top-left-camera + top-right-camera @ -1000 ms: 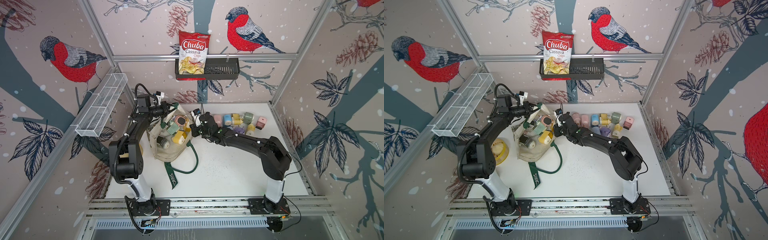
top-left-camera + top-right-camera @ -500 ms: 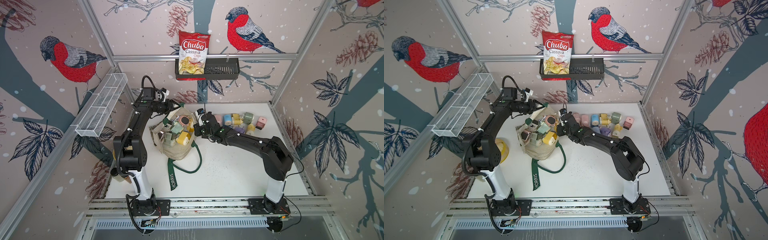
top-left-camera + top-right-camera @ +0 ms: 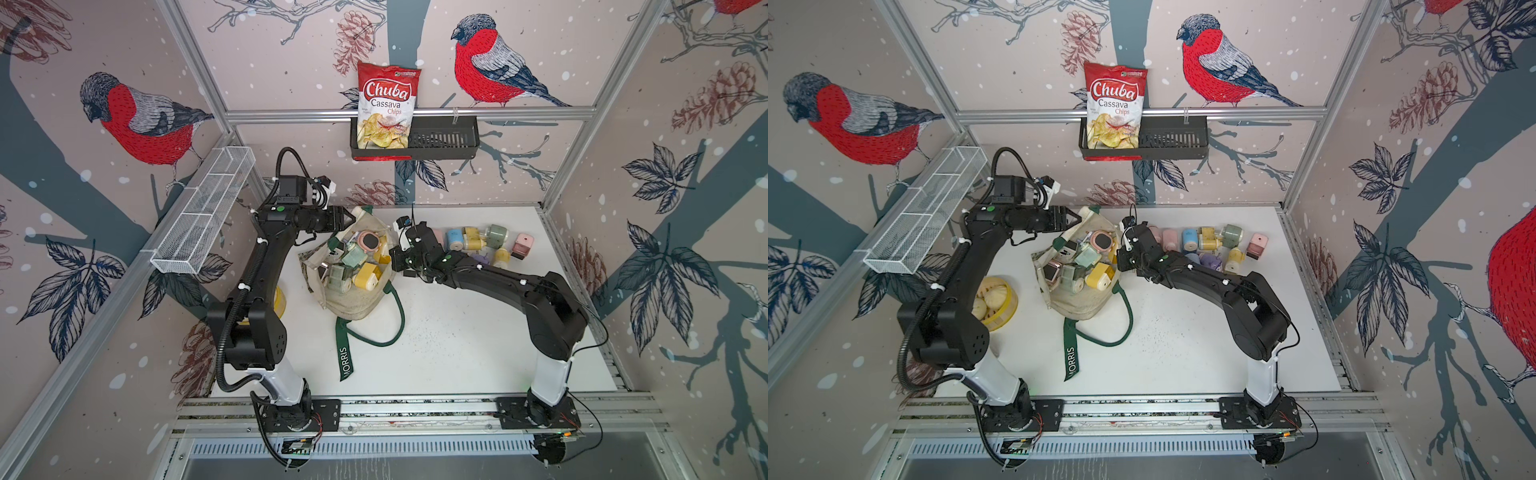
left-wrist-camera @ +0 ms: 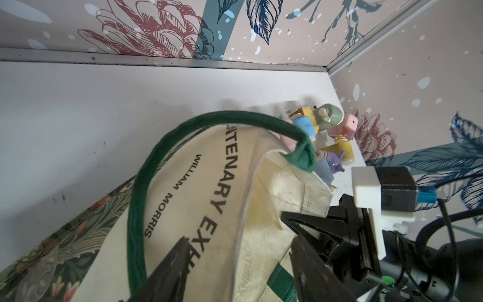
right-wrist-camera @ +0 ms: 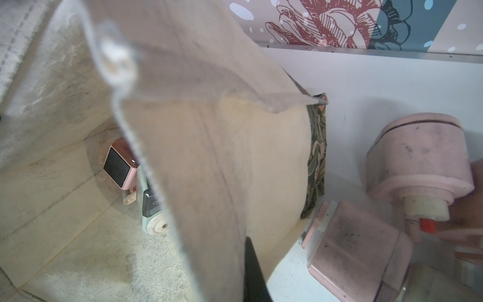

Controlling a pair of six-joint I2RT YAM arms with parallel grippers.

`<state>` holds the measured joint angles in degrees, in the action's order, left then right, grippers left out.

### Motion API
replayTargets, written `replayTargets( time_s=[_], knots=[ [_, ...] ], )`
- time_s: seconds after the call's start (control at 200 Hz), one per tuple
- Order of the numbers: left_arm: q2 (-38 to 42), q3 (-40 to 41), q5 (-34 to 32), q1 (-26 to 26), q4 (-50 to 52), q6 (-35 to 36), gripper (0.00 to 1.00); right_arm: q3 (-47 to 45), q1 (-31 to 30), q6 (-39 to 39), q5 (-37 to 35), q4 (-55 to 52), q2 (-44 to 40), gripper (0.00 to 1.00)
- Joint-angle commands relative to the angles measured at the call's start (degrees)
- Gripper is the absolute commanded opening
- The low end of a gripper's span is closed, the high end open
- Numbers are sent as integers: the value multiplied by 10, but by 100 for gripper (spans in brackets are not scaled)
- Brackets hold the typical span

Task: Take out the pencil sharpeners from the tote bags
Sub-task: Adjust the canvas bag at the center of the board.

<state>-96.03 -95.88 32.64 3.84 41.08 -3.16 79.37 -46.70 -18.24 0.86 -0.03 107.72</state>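
Where the white table (image 3: 457,353) carries the open tote bag (image 3: 353,301), the left gripper (image 3: 348,216) stands with jaws apart astride the bag's rear rim, gripping nothing. The right gripper (image 3: 390,261) is closed on the rim's right side. Some pencil sharpeners (image 3: 353,259) lie inside the bag; others lie grouped beside it.

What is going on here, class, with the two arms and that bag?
Two robot arms are working at a tote. The right pincer is shut on the right side of the tote's rim, holding its mouth open. The left pincer is open at the far rim, with a jaw on either side of the cloth. Several sharpeners lie inside the tote, and others are already out on the table beside it.
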Motion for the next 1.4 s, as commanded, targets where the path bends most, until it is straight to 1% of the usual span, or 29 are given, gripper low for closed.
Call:
replayTargets(
  time_s=[0.0, 0.035, 0.11, 0.29, 0.395, 0.455, 0.525, 0.6, 0.66, 0.72, 0.765, 0.826, 0.866, 0.886, 0.961, 1.006, 1.056, 1.091, 1.151, 1.246, 1.351, 1.396],
  knots=[
    [-10, -8, -102, 26, 18, 46, 58, 2, 2, 11, 8, -29, -4, 1],
    [-19, -15, -134, 36, 25, 51, 53, 2, 2, 12, 9, -30, -5, 1],
    [-36, -21, -173, 47, 38, 54, 48, -2, 3, 14, 9, -31, -8, 1],
    [-25, -1, -243, 53, 32, 53, 44, -15, 6, 15, 8, -30, -16, 1],
    [-6, 20, -272, 52, 24, 54, 37, -18, 9, 15, 9, -30, -20, 1],
    [3, 32, -276, 53, 16, 55, 29, -21, 10, 15, 9, -29, -24, 2],
    [8, 34, -293, 55, 10, 53, 15, -26, 11, 15, 9, -27, -28, 1],
    [14, 31, -330, 55, -2, 48, 0, -33, 12, 14, 9, -24, -31, 1],
    [25, 34, -369, 55, -16, 45, 0, -39, 13, 12, 9, -22, -32, 1],
    [37, 38, -390, 55, -34, 45, 0, -44, 13, 11, 9, -22, -34, 1],
    [43, 39, -386, 55, -45, 42, 0, -47, 13, 12, 8, -22, -35, 1],
    [49, 42, -359, 55, -63, 38, 0, -53, 14, 10, 4, -19, -38, 2],
    [52, 48, -339, 55, -75, 37, 0, -56, 15, 9, 2, -17, -42, 5],
    [53, 52, -331, 55, -81, 36, 0, -58, 16, 7, 2, -16, -44, 10],
    [60, 73, -304, 55, -104, 34, 0, -61, 18, 6, 2, -19, -58, 37],
    [66, 89, -289, 55, -118, 33, 0, -65, 18, 7, -1, -19, -70, 50],
    [70, 106, -277, 55, -132, 31, 0, -70, 19, 9, -5, -20, -85, 60],
    [73, 117, -272, 55, -139, 30, 0, -73, 17, 12, -5, -21, -97, 65],
    [76, 133, -270, 55, -151, 29, 0, -76, 13, 15, -12, -29, -119, 69],
    [76, 138, -265, 54, -153, 25, 0, -79, -7, 25, -21, -42, -158, 70],
    [86, 153, -210, 39, -172, 7, 0, -100, -44, 31, -13, -15, -194, 70],
    [90, 157, -211, 36, -175, 6, 0, -108, -60, 21, -8, 4, -197, 70]
  ],
)
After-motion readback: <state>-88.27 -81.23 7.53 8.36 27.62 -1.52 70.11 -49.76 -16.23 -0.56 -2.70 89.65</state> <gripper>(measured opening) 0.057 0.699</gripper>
